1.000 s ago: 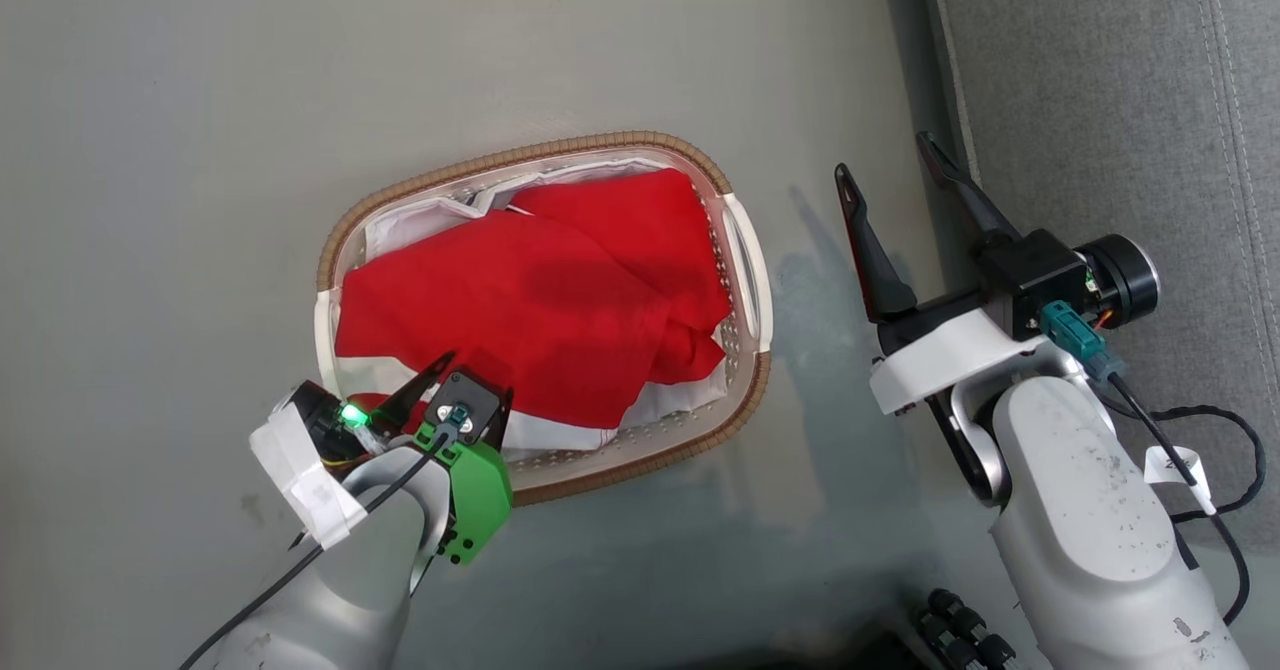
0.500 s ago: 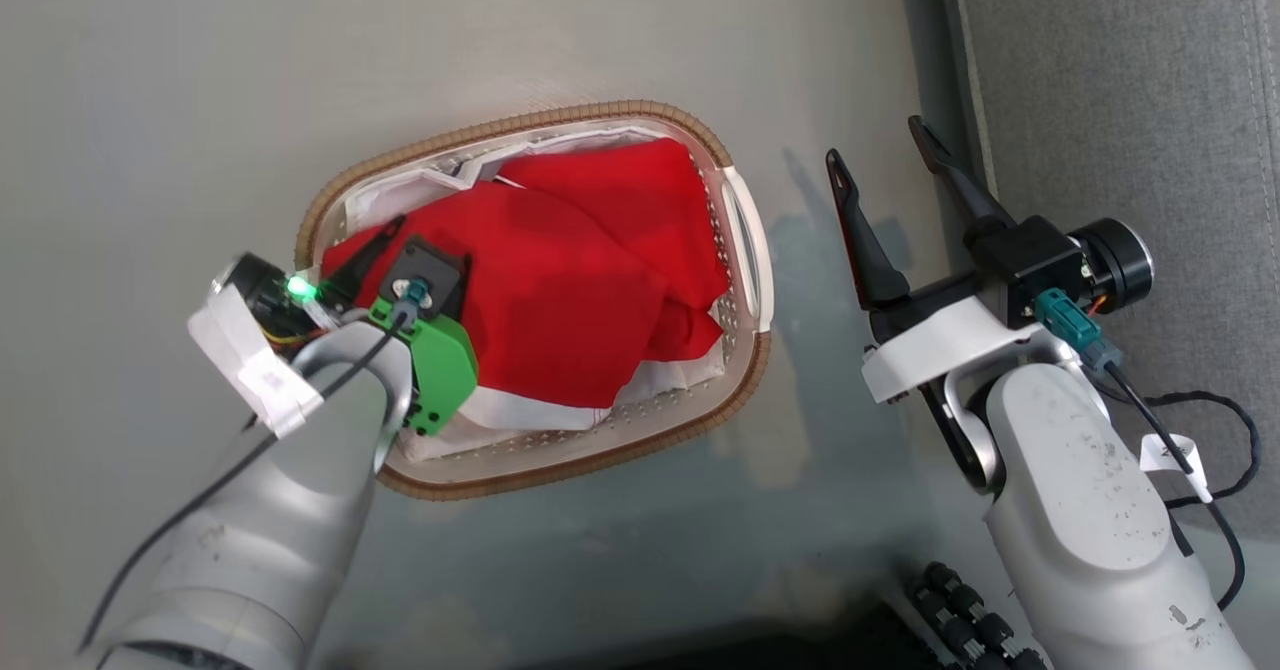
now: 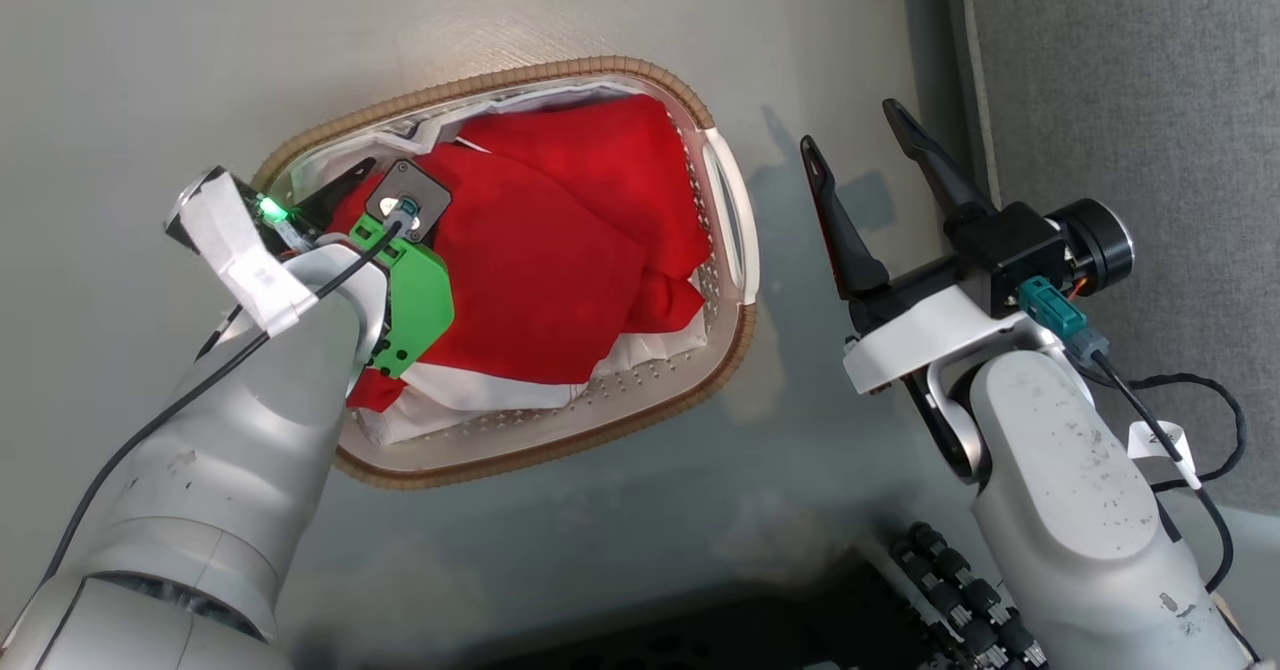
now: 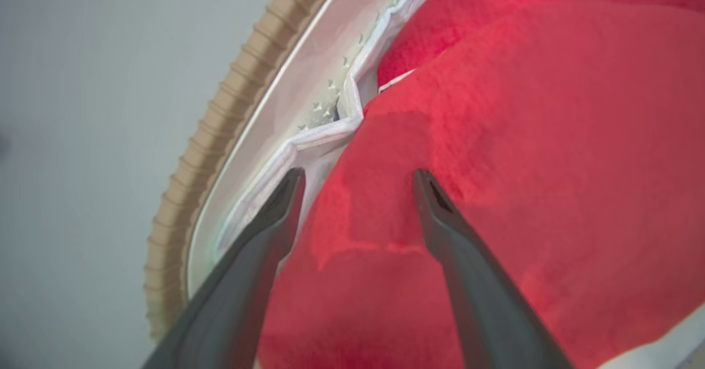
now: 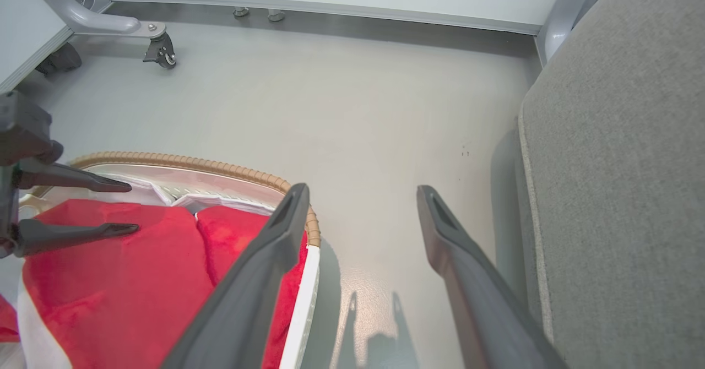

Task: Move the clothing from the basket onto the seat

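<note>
I am holding my left gripper (image 4: 358,175) spread over the red clothing (image 3: 560,250) heaped in the basket (image 3: 520,462), at the end away from the seat (image 3: 1130,80). My right gripper (image 3: 849,124) is hanging spread, empty. The clothing is looking soft and light; I judge a raised fold best for pinching.

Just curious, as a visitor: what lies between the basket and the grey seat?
Only bare floor; the right gripper hangs above it, fingers open, in the head view.
</note>
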